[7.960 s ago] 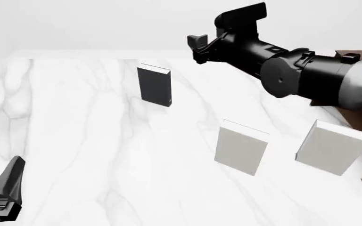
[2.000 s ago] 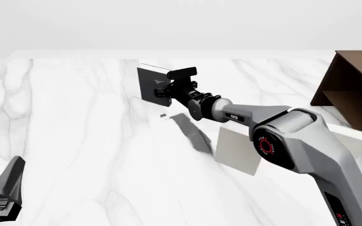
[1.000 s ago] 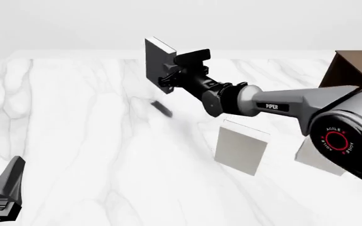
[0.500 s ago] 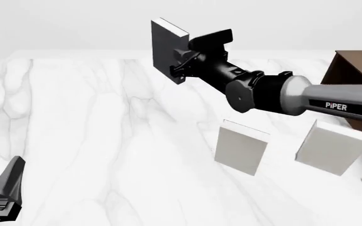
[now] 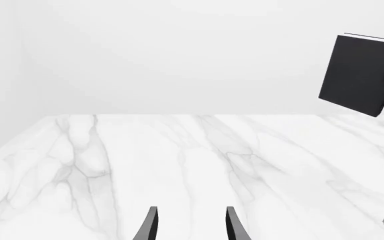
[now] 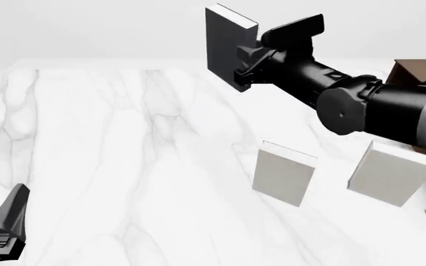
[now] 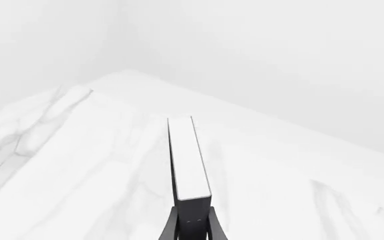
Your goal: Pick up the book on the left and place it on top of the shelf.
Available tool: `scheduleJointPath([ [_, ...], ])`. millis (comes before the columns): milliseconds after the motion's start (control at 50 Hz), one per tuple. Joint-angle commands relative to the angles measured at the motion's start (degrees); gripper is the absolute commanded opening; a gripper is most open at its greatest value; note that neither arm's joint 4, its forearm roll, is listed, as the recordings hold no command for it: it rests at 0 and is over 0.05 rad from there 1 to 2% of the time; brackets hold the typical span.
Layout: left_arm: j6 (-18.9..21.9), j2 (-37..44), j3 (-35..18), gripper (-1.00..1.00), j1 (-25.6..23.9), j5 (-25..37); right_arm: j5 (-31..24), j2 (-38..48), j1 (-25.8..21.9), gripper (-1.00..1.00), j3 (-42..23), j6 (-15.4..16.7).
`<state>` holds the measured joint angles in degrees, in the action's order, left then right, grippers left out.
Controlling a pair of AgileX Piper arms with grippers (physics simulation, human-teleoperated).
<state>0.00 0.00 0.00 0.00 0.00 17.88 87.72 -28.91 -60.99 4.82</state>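
Observation:
The slim charcoal book (image 6: 226,45) with white page edges hangs upright high above the table, held in my right gripper (image 6: 244,62), which is shut on its lower right side. In the right wrist view the book (image 7: 188,160) stands edge-on between the fingers. It also shows in the left wrist view (image 5: 359,74). Only a corner of the dark brown shelf (image 6: 414,67) shows at the right edge, behind my right arm. My left gripper (image 6: 4,219) rests low at the front left, open and empty, its fingertips (image 5: 149,227) apart.
Two wider pale grey-white books stand on the white marble table (image 6: 102,155): one in the middle right (image 6: 283,172), one further right (image 6: 388,173) close to the shelf. My right arm (image 6: 379,108) spans the upper right of the front view.
My right gripper has lifted the charcoal book off the table and carried it up and to the right. The left arm has not moved.

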Motion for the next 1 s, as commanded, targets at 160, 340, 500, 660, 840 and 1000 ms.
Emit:
scheduleJointPath([
  [160,0.0,0.0,0.0,1.00,0.0,0.0,-4.9,-9.2,2.9,-1.00,2.6,2.3],
  [340,0.0,0.0,0.0,1.00,0.0,0.0,-9.9,-14.0,4.6,-1.00,2.0,4.4],
  [500,0.0,0.0,0.0,1.00,0.0,0.0,-13.4,-17.6,5.7,-1.00,1.8,5.6],
  [660,0.0,0.0,0.0,1.00,0.0,0.0,-16.9,-21.7,8.5,-1.00,2.1,8.1],
  [840,0.0,0.0,0.0,1.00,0.0,0.0,-19.4,-23.1,10.6,-1.00,1.1,9.7],
  [1000,0.0,0.0,0.0,1.00,0.0,0.0,-21.8,-24.6,13.1,-1.00,-0.2,11.4],
])
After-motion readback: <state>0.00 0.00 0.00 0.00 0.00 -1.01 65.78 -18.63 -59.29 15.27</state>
